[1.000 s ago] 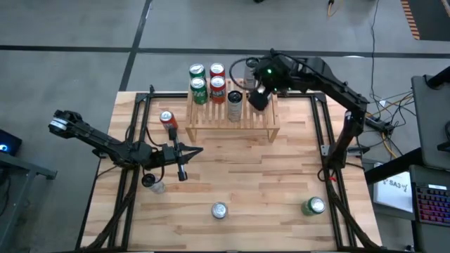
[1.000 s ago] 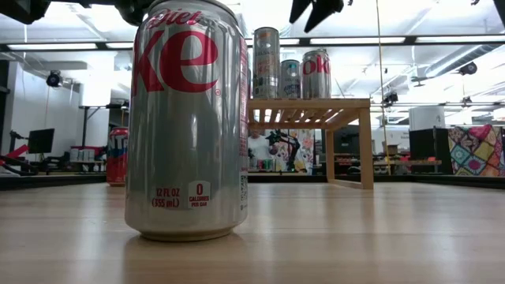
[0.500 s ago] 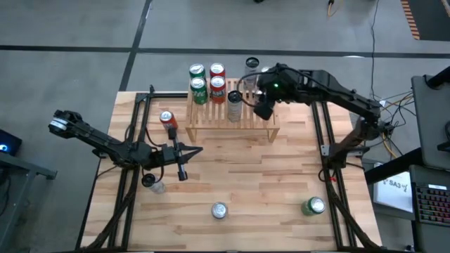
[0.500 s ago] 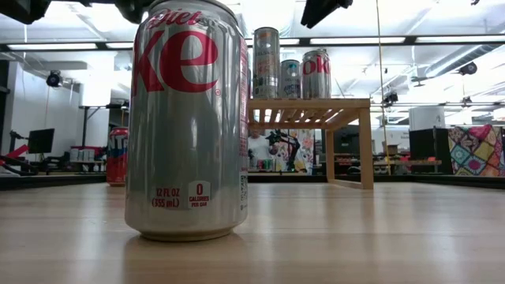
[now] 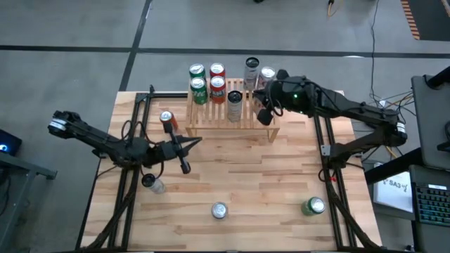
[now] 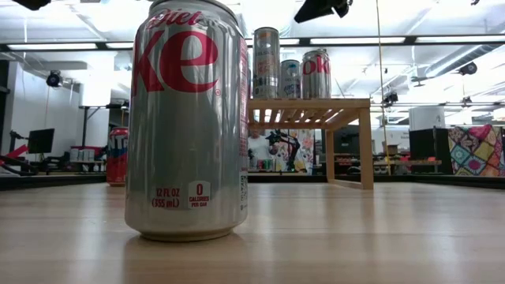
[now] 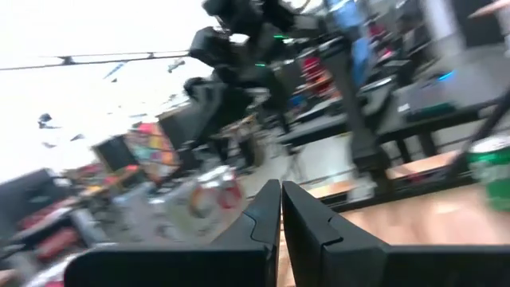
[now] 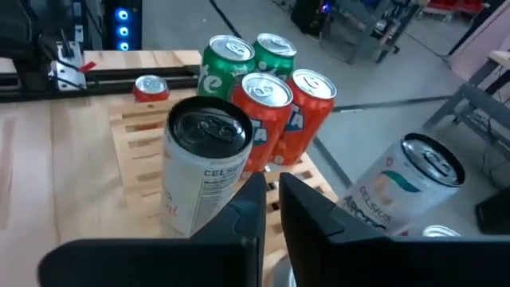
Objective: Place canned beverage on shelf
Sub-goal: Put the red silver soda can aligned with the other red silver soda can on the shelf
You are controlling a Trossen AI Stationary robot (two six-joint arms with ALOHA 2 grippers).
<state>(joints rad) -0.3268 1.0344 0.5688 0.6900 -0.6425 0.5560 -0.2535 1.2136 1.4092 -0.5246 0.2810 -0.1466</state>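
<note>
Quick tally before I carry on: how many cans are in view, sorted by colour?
Green cans: 3
Red cans: 3
Silver or white cans: 6
Total: 12

- Left gripper: fingers pressed together, empty.
- Other arm farther off, blurred.
- Green can on the desk.
- Blurred can ahead.
</note>
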